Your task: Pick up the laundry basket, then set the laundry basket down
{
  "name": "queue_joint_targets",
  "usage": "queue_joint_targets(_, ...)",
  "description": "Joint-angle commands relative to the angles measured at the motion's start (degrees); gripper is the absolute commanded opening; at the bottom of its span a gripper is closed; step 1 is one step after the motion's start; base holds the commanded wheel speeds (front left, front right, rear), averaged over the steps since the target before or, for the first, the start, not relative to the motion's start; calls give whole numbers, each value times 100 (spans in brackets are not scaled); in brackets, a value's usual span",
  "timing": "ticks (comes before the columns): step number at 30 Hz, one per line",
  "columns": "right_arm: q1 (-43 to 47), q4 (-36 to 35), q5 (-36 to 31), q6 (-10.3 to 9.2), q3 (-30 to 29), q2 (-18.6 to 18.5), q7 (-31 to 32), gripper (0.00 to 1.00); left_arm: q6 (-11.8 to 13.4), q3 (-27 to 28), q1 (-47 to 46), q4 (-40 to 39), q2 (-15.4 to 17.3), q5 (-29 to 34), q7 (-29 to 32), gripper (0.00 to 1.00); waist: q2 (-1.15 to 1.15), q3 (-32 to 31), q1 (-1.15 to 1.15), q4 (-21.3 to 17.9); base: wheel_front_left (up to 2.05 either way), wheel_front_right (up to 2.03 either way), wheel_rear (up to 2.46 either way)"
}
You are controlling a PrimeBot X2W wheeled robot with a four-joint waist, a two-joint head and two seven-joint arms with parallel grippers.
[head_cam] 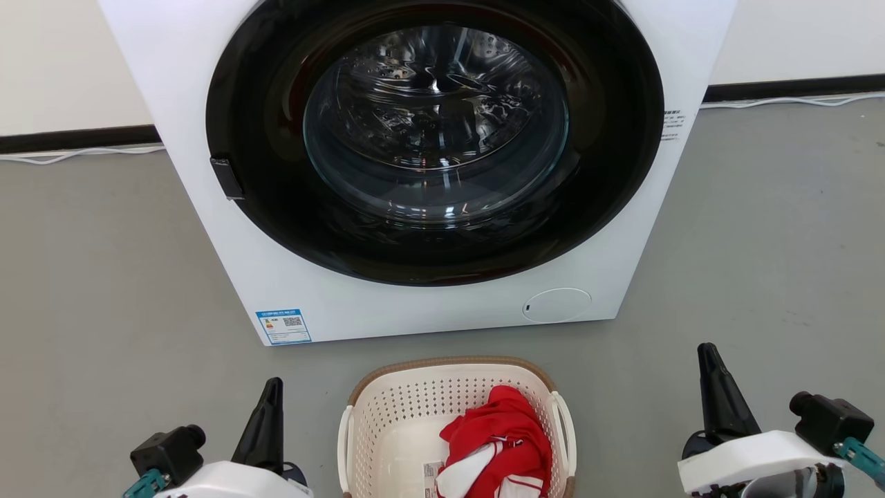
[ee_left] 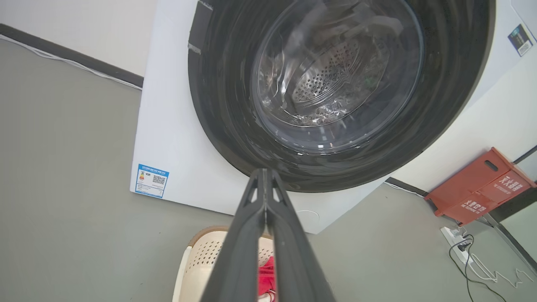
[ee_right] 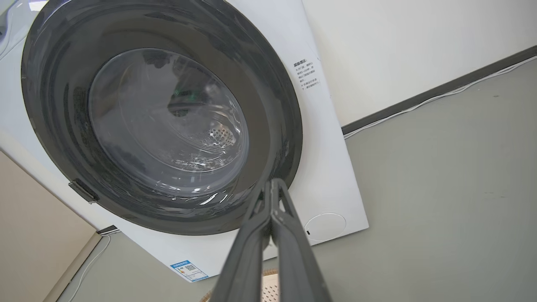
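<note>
A white front-loading washing machine (head_cam: 387, 311) with a dark round glass door stands on the grey floor (head_cam: 97, 277). Just in front of it, on the floor, sits the cream-white perforated plastic laundry basket (head_cam: 408, 408) with a tan woven-look rim, holding a red-and-white garment (head_cam: 501, 436). It should lift light and fairly stiff, though the thin plastic may flex. The smooth white side handles (head_cam: 343, 443) look the safest hold, one per arm. The left gripper (head_cam: 272, 391) and right gripper (head_cam: 709, 356) flank the basket without touching it, jaws clenched together on nothing.

Near end of laundry basket (head_cam: 401, 408) off-frame.
</note>
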Motion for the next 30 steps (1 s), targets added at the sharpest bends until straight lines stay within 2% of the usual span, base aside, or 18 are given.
queue_joint_targets(1,-187,-172,162,7,-10,-22,34,0,-23,63,-226,-143,27,-161,38,0,0,-1,-1,2,0,0,0)
queue_joint_targets(30,-241,-201,1945,17,-149,15,515,0,-56,292,-345,-137,45,-1826,527,0,0,-33,-1,32,0,0,0)
